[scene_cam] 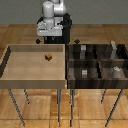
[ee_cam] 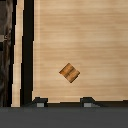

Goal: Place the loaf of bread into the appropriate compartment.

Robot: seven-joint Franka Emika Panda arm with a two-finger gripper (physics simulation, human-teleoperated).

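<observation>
The loaf of bread [scene_cam: 48, 57] is a tiny brown cube lying in the light tan tray [scene_cam: 20, 65], towards its far right part. In the wrist view the loaf [ee_cam: 69, 73] lies on the tray floor, a little beyond my fingertips [ee_cam: 40, 102]. My gripper [scene_cam: 50, 38] hangs above the tray's far edge, well above the loaf, and in the wrist view the gripper [ee_cam: 64, 102] is open and empty. The compartment [scene_cam: 78, 78] is the near-left quarter of the dark-brown bin [scene_cam: 95, 62] on the exterior view's right.
Small grey blocks [scene_cam: 84, 73] sit in several sections of the bin. The tray's raised wall [scene_cam: 65, 62] stands between the loaf and the bin. The bin's dark edge [ee_cam: 7, 50] shows at the side of the wrist view. Both containers stand on thin legs.
</observation>
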